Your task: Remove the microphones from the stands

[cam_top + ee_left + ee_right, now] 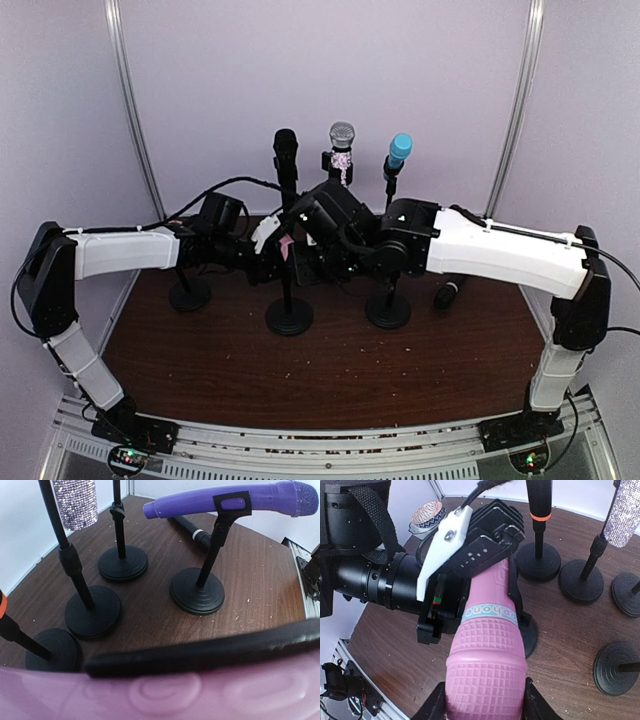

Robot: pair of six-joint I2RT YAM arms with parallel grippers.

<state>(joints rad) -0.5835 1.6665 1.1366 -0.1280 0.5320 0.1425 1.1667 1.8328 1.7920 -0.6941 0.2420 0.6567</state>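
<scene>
The pink microphone [487, 645] fills the middle of the right wrist view, its gridded head toward the camera. My right gripper [485, 702] is shut on that head, one black finger on each side. My left gripper [470, 550] is closed on the stand below the microphone, with its white camera bracket on the left. The stand's black clip runs along the handle, and its round base [530, 635] sits below. In the top view both grippers meet over this stand [289, 315], left [268, 238] and right [312, 232]. The left wrist view shows blurred pink [165, 692] under a black bar.
Other stands hold a black microphone [286, 150], a glitter one [342, 135], a blue one [400, 150] and a purple one [230, 502]. A loose black microphone [447, 292] lies at the right. A patterned bowl [426, 514] stands far left. Several stand bases crowd the brown table [300, 380].
</scene>
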